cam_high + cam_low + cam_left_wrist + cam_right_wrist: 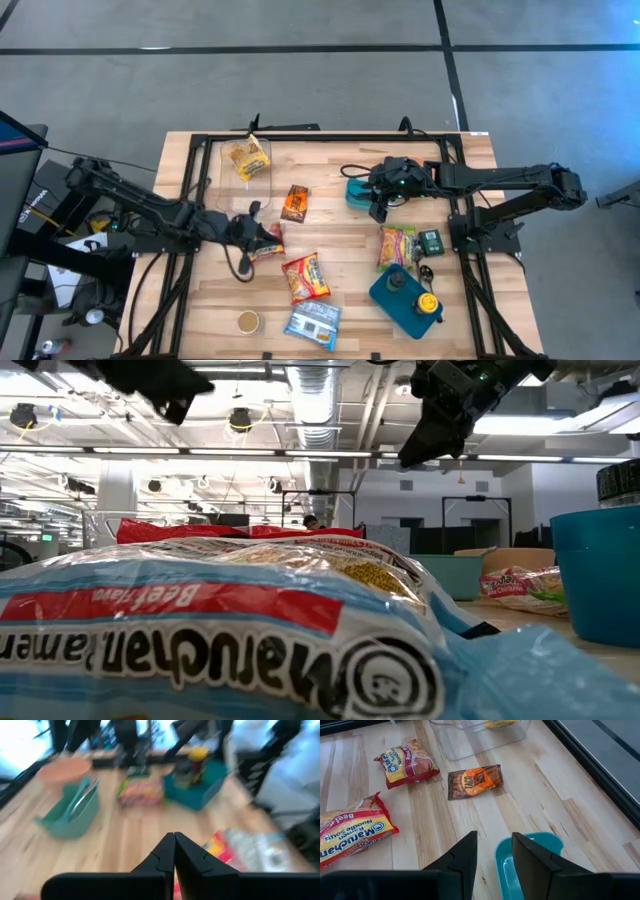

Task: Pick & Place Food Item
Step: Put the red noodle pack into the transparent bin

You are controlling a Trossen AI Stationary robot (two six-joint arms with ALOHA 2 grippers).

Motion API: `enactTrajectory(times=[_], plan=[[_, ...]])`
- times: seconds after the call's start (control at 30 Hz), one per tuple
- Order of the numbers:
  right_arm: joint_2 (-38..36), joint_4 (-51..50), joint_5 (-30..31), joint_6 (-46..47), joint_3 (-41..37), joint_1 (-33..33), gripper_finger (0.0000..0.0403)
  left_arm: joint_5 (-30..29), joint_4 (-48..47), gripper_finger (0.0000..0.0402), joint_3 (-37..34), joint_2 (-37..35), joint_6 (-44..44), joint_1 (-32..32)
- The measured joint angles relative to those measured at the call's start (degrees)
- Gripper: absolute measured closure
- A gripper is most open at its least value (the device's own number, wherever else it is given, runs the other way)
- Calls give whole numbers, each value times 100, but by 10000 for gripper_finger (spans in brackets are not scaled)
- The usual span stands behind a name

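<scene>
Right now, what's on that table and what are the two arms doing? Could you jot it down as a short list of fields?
surface: wooden table
left gripper: shut, low over a red packet at the table's middle-left
right gripper: fingers slightly apart, empty, above the teal cup
clear bin: far left corner, one yellow packet inside
taco packet: orange, lying flat near the table's middle
ramen packs: red one, blue one at the near edge
blue tray: near right, holding a yellow-capped bottle
</scene>
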Motion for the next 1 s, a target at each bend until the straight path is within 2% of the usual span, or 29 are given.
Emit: enactTrajectory(times=[0.13, 0.4, 0.6, 0.7, 0.8, 1.0], plan=[[-1, -16, 0, 2, 0, 0, 288, -793, -162, 401, 0, 360, 2, -244], [-1, -21, 0, 3, 0, 0, 288, -1797, -670, 401, 0, 704, -22, -854], [-1, -37, 0, 4, 2, 0, 288, -2444, -1416, 401, 0, 699, -829, -1220], [-1, -59, 0, 15, 0, 0, 288, -2362, -2064, 401, 0, 700, -1493, -1295], [-1, -62, 0, 15, 0, 0, 288, -2030, -2616, 402, 0, 701, -1986, -1351], [-1, -62, 0, 57, 0, 0, 288, -1464, -2898, 402, 0, 699, -2063, -1590]])
